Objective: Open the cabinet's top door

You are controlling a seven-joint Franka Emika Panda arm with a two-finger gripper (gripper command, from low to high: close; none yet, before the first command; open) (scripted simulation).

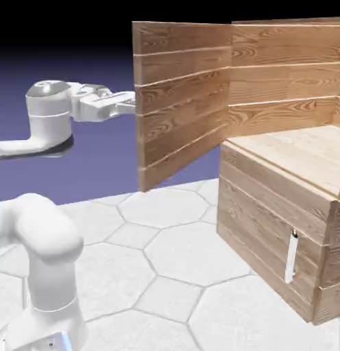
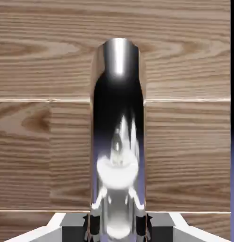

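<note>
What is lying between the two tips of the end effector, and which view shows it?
The silver handle of the top door lies between the tips of the end effector. The hand view shows this.

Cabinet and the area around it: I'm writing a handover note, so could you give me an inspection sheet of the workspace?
Surface: pale tiled floor, no spills seen.
Job's things: top door of the cabinet stands swung wide open; the lower panel, with its short white handle, sits closed.
Clutter: nothing seen.
Grippers: the hand is closed on the top door's long shiny handle.
Cables: nothing seen.
Surroundings: blue-violet backdrop, black above.
</note>
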